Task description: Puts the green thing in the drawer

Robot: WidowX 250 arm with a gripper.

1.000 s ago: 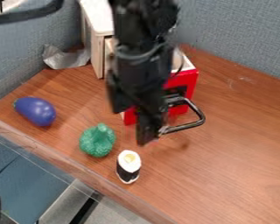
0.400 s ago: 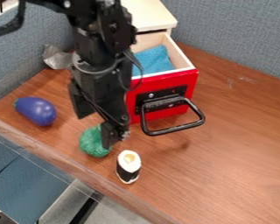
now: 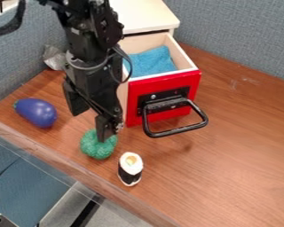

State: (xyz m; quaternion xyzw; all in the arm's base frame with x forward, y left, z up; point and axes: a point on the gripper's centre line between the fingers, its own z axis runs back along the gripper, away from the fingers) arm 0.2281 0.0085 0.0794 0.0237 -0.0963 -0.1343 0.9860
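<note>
Gripper [image 3: 90, 126], jaws wide apart and empty, near the green thing [image 3: 98, 148]; advised: centre over its bulk, descend straight, close only once astride

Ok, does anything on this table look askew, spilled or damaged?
A crumpled silvery-grey object lies by the blue-grey fabric wall, perhaps stray wrapping, and faint whitish marks, possibly scuffs, show on the brown wooden tabletop right of the open red-fronted drawer. I see no spill.

No readable text, labels, numbers or signs on anything.
</note>
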